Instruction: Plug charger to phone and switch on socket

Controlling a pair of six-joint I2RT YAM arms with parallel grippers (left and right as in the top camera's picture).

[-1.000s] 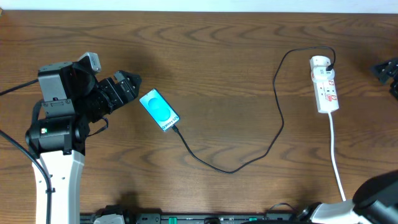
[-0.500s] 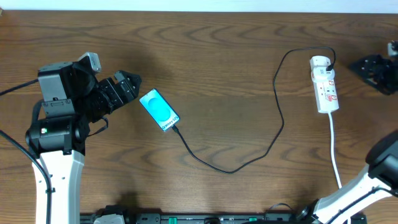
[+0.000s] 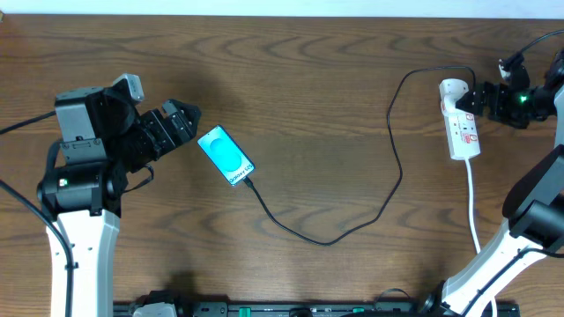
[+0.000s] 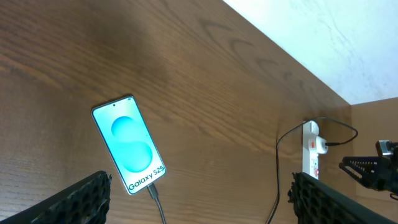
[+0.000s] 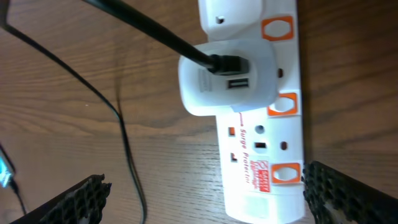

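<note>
Though left fingers and right fingers gape wide and empty, charger tip at phone is indistinct; socket switch positions cannot be read.

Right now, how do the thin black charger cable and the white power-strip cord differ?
The thin black charger cable is dark and slim; the white power-strip cord is pale and thicker. The cable loops widely from the white adapter on the white power strip to the cyan-screened phone, ending at its lower edge; the cord runs almost straight toward the front edge of the wooden table. Both lie on it and start at the strip.
</note>
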